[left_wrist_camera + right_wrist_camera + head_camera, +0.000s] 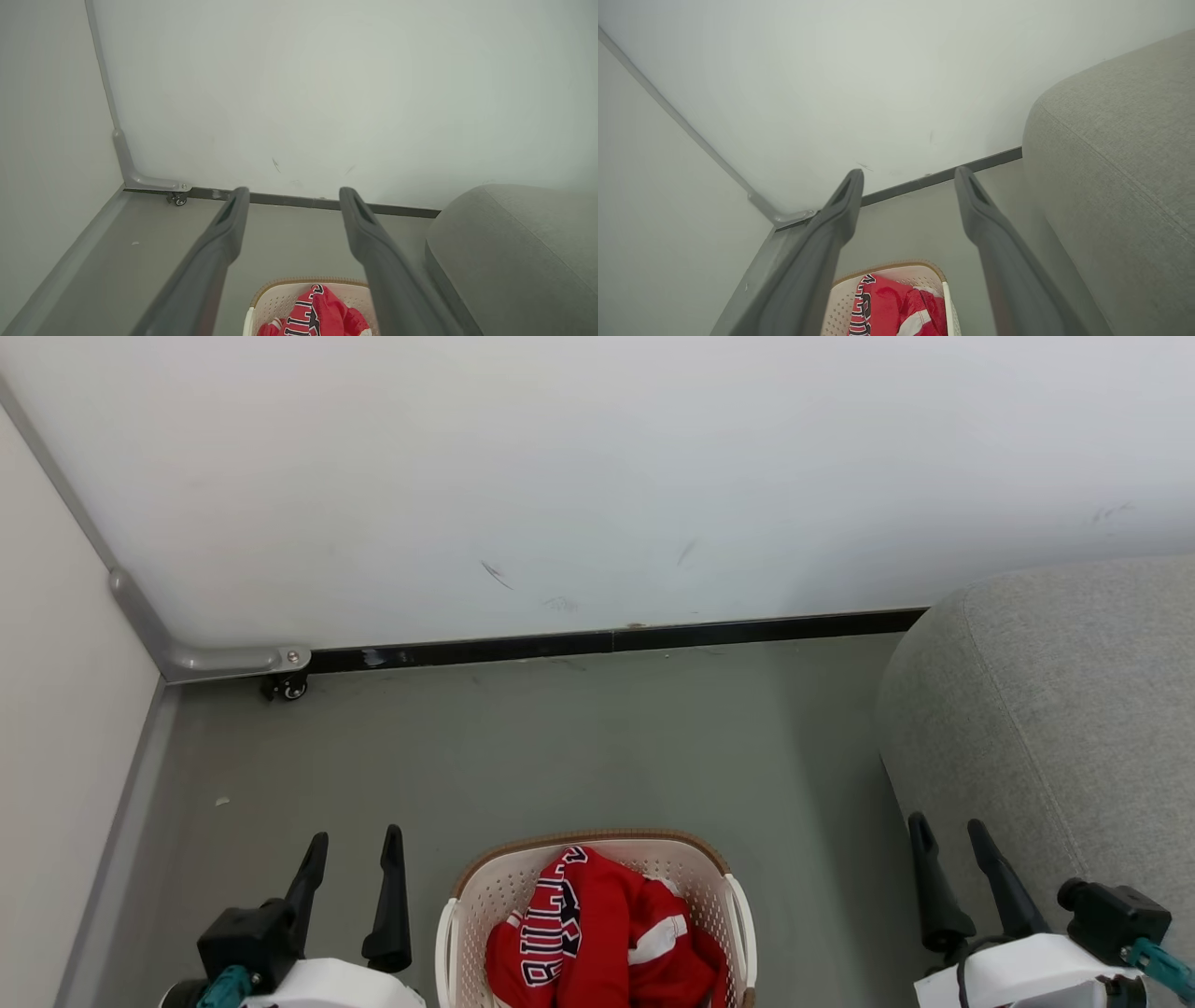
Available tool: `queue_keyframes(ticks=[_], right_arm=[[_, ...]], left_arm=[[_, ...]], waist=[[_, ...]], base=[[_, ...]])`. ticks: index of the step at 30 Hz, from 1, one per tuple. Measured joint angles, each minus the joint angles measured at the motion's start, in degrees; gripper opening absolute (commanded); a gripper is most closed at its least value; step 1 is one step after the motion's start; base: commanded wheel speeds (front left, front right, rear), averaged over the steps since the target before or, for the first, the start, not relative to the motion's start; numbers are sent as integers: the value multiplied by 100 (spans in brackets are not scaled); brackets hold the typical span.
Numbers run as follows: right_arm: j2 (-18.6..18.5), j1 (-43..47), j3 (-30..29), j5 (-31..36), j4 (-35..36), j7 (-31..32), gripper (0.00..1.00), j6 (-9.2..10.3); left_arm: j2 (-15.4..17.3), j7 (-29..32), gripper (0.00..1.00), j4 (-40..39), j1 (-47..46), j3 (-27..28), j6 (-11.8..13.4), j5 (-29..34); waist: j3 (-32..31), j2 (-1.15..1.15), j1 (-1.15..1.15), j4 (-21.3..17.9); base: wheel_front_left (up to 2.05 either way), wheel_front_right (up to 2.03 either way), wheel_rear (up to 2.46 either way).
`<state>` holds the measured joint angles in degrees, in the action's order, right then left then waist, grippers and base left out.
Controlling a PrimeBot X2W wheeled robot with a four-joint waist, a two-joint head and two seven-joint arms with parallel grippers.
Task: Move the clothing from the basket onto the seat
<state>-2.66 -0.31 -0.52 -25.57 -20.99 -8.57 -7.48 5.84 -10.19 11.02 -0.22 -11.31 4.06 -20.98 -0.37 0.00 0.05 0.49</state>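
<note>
Red clothing (597,938) with black-and-white lettering and a white stripe lies bunched in the cream perforated basket (485,887) with a brown rim, on the floor at the bottom centre of the head view. The grey fabric seat (1055,709) stands to the basket's right. My left gripper (355,845) is open, left of the basket, holding nothing. My right gripper (948,831) is open too, between basket and seat. The clothing (317,317) and basket (275,301) show between the left fingers (229,224); the right wrist view has the clothing (896,308), basket (840,308) and seat (1120,163).
A white wall (597,476) with a dark baseboard (607,640) closes the far side. On the left a panel (56,709) meets it at a grey metal bracket (224,660) with a small caster (288,687). Grey floor (560,747) lies beyond the basket.
</note>
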Motion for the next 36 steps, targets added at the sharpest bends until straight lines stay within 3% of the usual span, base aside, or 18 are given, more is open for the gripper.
queue_keyframes(ticks=[20, 36], right_arm=[[15, -7, 59, 1719, -157, -305, 100, 0], [15, -51, 71, 1641, -201, -336, 100, 0]], left_arm=[[58, -402, 100, 27, 2, -237, 270, 1539], [15, -402, 100, 169, 12, -93, 275, 1499]], waist=[[7, 0, -1, -6], [43, 0, -2, -19]], base=[[0, 0, 0], [0, 0, 0]])
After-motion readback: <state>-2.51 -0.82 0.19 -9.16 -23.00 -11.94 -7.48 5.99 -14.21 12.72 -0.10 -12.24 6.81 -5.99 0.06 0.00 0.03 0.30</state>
